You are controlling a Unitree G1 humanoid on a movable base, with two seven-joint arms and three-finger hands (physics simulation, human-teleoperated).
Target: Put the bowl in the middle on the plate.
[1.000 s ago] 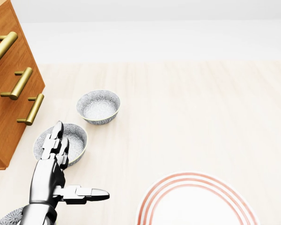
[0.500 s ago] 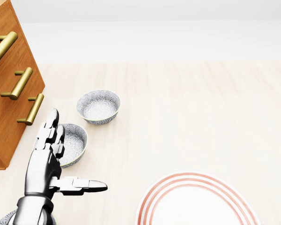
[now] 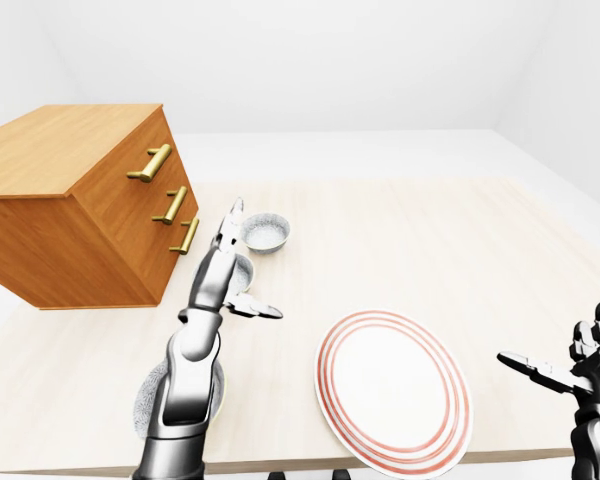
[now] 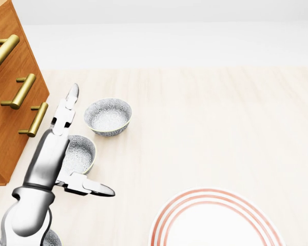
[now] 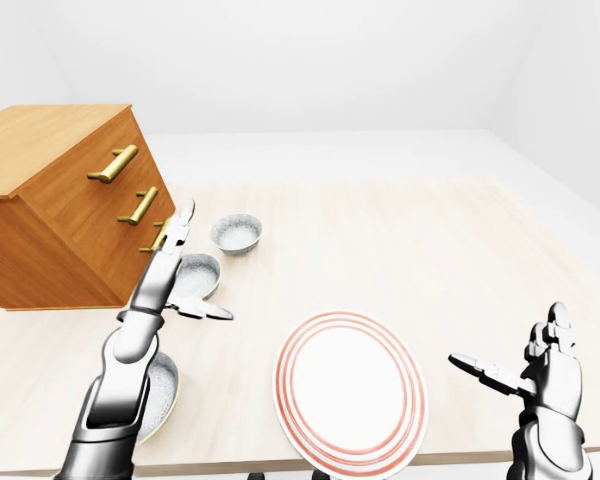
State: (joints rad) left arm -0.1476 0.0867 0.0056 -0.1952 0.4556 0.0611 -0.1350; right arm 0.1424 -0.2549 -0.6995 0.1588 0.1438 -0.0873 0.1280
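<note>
My left robot hand (image 4: pixel 66 148) has stretched up and over the middle bowl (image 4: pixel 78 155), fingers spread with the thumb out sideways, gripping nothing. A second ago those fingers were lower and more curled at that bowl's left rim; now they point past it toward the far bowl (image 4: pixel 108 116). I judge the grasp isn't set yet. The plate (image 3: pixel 393 389) lies well right of the middle bowl. My right robot hand (image 5: pixel 540 385) hangs open, right of the plate
</note>
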